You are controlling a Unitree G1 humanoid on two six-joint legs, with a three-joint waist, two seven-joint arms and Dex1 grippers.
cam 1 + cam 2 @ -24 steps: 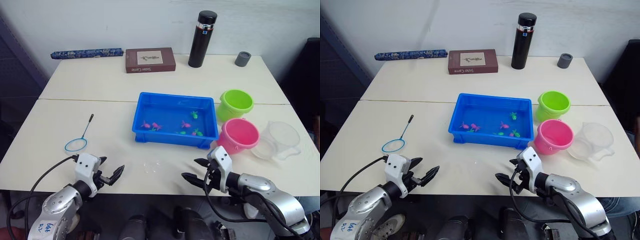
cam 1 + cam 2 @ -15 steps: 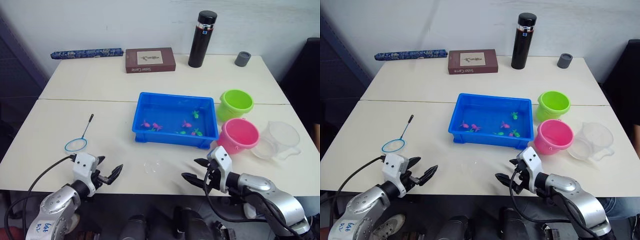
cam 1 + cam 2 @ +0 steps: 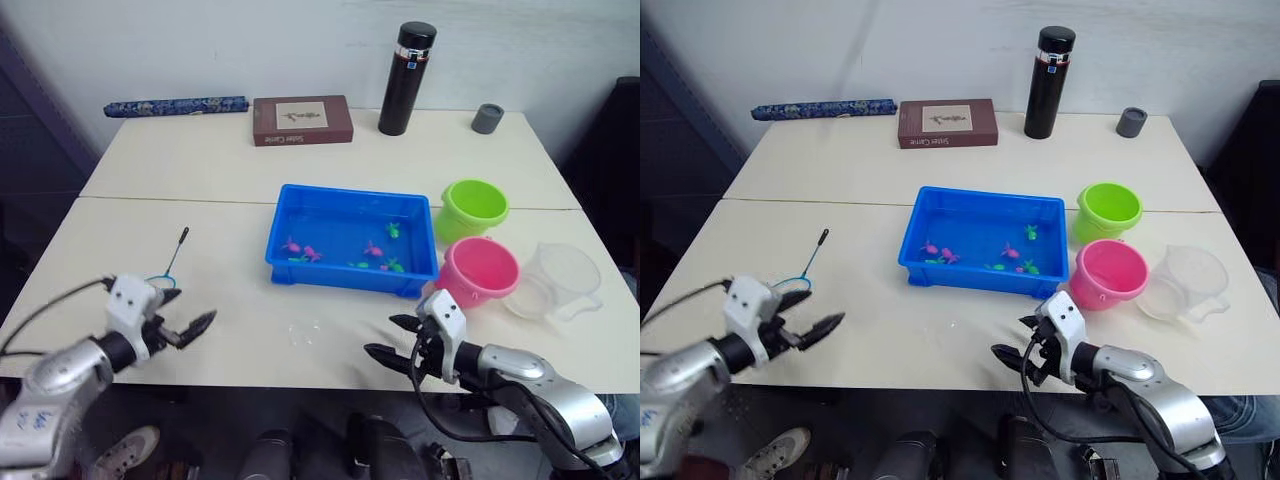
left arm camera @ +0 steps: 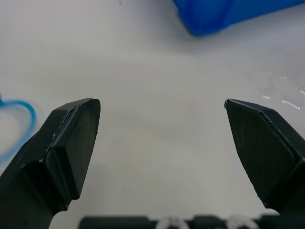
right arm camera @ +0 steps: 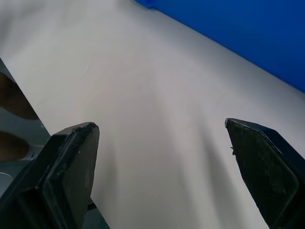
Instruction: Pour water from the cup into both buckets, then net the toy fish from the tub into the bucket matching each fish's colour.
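Head views: tub (image 3: pixel 352 240) mid-table (image 3: pixel 200 170), holding pink and green fish (image 3: pixel 342 254). Green bucket (image 3: pixel 472 208) at 3 o'clock of tub, pink bucket (image 3: pixel 478 271) at 4 o'clock, cup (image 3: pixel 560 282) further at 3 of pink bucket. Net (image 3: pixel 170 262) at 9 o'clock of tub, hoop partly hidden behind left hand (image 3: pixel 185 318), fingers apart. Right hand (image 3: pixel 393 338) at 8 o'clock of pink bucket, fingers apart, empty.

Left wrist view: fingers (image 4: pixel 66 143) spread wide over bare table, net rim and tub corner at edges.

Right wrist view: fingers (image 5: pixel 62 171) spread wide, tub wall beyond.
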